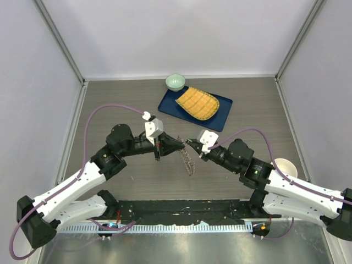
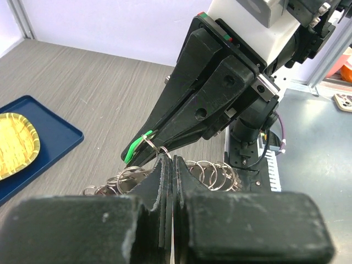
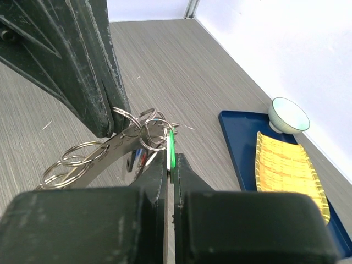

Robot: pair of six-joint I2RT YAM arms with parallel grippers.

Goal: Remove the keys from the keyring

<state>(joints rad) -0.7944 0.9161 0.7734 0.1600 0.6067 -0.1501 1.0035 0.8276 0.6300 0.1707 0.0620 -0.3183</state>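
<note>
Closed black fingers of the right gripper pinch a green-headed key, and the left gripper, jaws likewise pressed together, clamps the keyring, whose silvery rings dangle beside the two tips at the centre of the overhead view. Bare wood-grain table lies open all round that bunch; the blue tray and pale green bowl sit well apart at upper centre, and a white cup stands by the right edge.
</note>
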